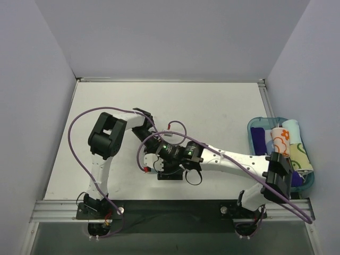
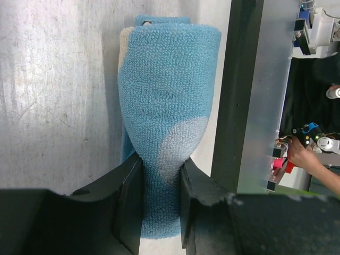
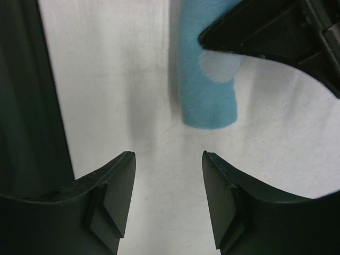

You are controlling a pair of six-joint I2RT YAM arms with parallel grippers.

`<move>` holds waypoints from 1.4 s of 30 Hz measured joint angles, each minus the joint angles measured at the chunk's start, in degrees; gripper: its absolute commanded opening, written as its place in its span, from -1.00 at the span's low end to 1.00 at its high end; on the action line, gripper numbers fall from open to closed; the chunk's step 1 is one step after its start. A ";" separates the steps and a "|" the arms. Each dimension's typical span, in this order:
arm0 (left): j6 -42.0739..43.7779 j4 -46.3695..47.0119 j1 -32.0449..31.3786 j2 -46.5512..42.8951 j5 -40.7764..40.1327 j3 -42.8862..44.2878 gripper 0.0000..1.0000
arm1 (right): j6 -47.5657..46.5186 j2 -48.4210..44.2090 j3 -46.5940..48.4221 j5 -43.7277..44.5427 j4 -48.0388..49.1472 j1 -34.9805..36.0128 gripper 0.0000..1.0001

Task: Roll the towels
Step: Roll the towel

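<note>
Left gripper [image 2: 160,166] is clamped on the rolled light blue towel [image 2: 170,95], pinching it near one end as it lies on the table [image 2: 58,106]. A pale dot shows on the cloth, its colour hard to judge. Right gripper [image 3: 167,159] has its fingers apart with nothing between them, just short of the roll's end and not touching it. From above, both wrists crowd mid-table and hide this towel entirely. At the right edge a blue basket [image 1: 254,123] holds a rolled white towel with orange prints [image 1: 281,139] beside purple cloths [image 1: 258,139] — its near part is covered by the right arm.
</note>
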 measured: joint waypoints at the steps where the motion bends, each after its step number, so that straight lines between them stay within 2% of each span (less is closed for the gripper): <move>1: 0.00 -0.22 0.02 0.11 0.02 0.00 -0.63 | 0.04 1.44 0.00 1.40 1.84 0.07 0.10; 6: 0.02 -0.76 0.00 0.31 0.00 0.00 -0.59 | 0.02 7.74 0.00 5.92 10.03 -0.04 0.22; 13: 0.07 -2.95 0.02 1.92 0.00 1.55 -0.56 | -1.44 10.97 -3.69 7.69 20.76 -0.07 0.21; 23: 1.90 -8.28 0.50 6.03 0.15 5.68 -0.55 | -3.23 15.61 -7.08 8.22 27.52 -0.09 0.23; 28: 4.00 -12.04 0.81 9.11 0.70 8.70 -0.55 | -3.78 16.11 -7.91 8.94 29.62 -0.20 0.15; 31: 4.96 -13.38 1.09 10.12 0.94 9.64 -0.52 | -4.20 16.20 -8.61 9.16 30.97 -0.35 0.01; 34: 5.55 -13.81 1.29 10.47 1.05 9.97 -0.46 | -4.52 16.33 -9.14 9.07 32.06 -0.68 -0.35; 35: 5.70 -13.86 1.36 10.49 1.05 9.97 -0.46 | -4.50 16.33 -9.35 8.74 32.46 -0.96 -0.58; 36: 5.86 -13.90 1.46 10.49 1.05 9.97 -0.43 | -4.72 16.33 -9.40 8.50 32.65 -1.14 -0.67; 37: 5.90 -13.90 1.62 10.49 0.98 9.97 -0.33 | -4.63 16.33 -9.38 8.09 32.83 -1.33 -0.74; 38: 5.86 -13.88 1.86 10.49 0.96 9.90 -0.13 | -4.66 16.33 -9.33 7.54 32.96 -1.68 -0.87; 40: 5.66 -13.60 2.56 10.21 1.14 9.31 0.01 | -4.61 16.33 -9.20 5.66 33.07 -2.27 -0.97; 41: 5.60 -13.22 3.10 9.90 1.29 8.85 0.18 | -4.59 16.33 -9.11 4.66 33.11 -2.51 -1.00; 42: 5.60 -12.66 3.80 9.40 1.27 8.39 0.25 | -4.50 16.33 -8.90 3.74 33.09 -2.84 -1.00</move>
